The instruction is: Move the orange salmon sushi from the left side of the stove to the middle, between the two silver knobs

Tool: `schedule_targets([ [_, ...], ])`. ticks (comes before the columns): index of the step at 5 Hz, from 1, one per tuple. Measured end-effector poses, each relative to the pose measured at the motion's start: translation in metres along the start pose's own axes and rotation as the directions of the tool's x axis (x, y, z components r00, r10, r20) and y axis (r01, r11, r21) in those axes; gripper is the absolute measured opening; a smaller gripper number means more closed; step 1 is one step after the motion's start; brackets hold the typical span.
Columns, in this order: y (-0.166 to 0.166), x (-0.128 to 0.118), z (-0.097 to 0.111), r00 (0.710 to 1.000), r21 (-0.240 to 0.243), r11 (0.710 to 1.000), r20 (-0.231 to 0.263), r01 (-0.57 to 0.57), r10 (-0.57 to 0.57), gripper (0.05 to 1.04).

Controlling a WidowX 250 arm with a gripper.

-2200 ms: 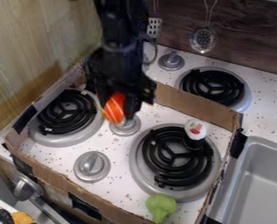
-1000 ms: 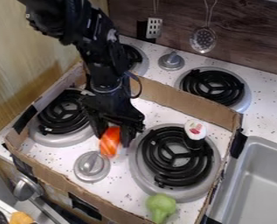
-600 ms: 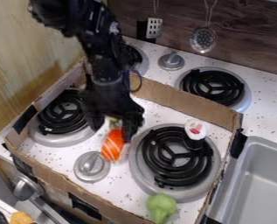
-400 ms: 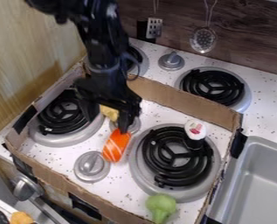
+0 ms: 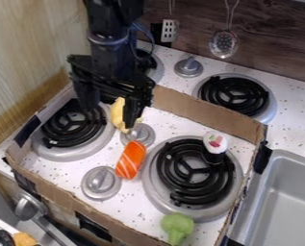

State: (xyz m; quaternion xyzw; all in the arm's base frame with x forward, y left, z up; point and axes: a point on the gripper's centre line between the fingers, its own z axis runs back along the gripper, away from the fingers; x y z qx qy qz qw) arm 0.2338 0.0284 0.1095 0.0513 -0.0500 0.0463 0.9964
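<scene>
The black gripper [image 5: 108,115] hangs open over the left rear part of the stovetop, beside the left burner. Just behind its right finger shows a yellow piece [image 5: 119,114], partly hidden; whether they touch I cannot tell. An orange piece with white stripes [image 5: 131,159] lies on the white surface below the gripper, between two knobs, apart from the fingers. On the right burner's coil stands a sushi roll [image 5: 215,146] with a white top and black side. A green broccoli piece [image 5: 177,227] rests near the front cardboard edge.
A low cardboard wall [image 5: 206,119] surrounds the two front burners and knobs [image 5: 101,182]. At the right is a grey sink [image 5: 283,202]. Behind stand another burner [image 5: 234,96] and knob [image 5: 188,67]; a spatula [image 5: 170,30] and skimmer [image 5: 224,43] hang there.
The gripper came down with the orange piece, let it go on the surface between the knobs, then rose up and back with its fingers spread. The yellow piece came into sight.
</scene>
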Motion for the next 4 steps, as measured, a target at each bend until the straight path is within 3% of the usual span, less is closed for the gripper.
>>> schedule_targets([
  [1, -0.001, 0.0, 0.014, 1.0, 0.001, 1.0, 0.001, 0.019, -0.019, 1.013],
  [3, -0.009, 0.002, 0.025, 0.994, -0.085, 0.991, -0.012, 0.104, -0.105, 1.013],
  [4, -0.01, 0.009, 0.031, 0.993, -0.093, 0.989, -0.003, 0.114, -0.114, 1.013],
])
